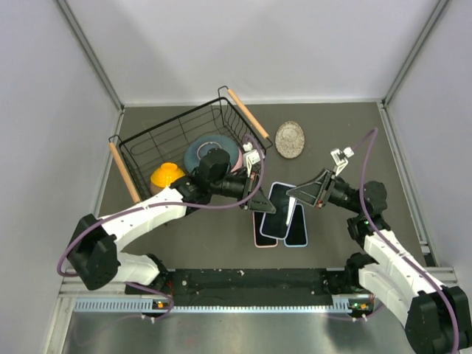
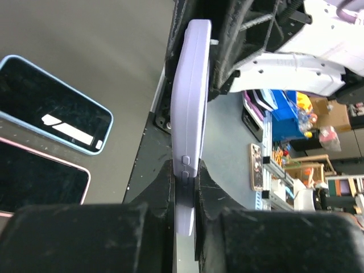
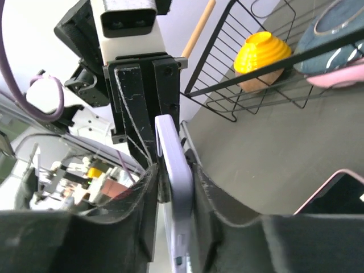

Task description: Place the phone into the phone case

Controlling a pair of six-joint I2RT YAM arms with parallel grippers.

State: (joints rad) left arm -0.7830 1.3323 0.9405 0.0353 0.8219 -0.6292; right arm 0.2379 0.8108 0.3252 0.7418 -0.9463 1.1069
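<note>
Black fingers [image 2: 156,193] of the left hand [image 1: 259,202] were seen closest, clamped across the front and back of a lavender-edged phone [image 2: 190,102], which was shown edge-on. The right hand [image 1: 296,195] was letting go of the same phone at the opposite side. In the top view the phone was held dark face up, above the surface [image 1: 214,236]. It hung over a pink-rimmed slab [image 1: 264,236] and a blue-rimmed slab [image 1: 298,234] lying side by side.

Step judged: phone shared between both hands, ahead of seating. This was judged best done with one grip firm while the other is loosened, so the phone is not twisted or dropped. The phone should be levelled, lined up with the case rim, and pressed in one corner first.

The phone case could not be identified for sure: either rimmed slab could be it, or the lavender edge could itself be a fitted case. Both slabs were partly covered by the phone in the top view and cut off in the left wrist view. The phone's face was not shown in either wrist view, and one end showed beyond the fingers in each.
</note>
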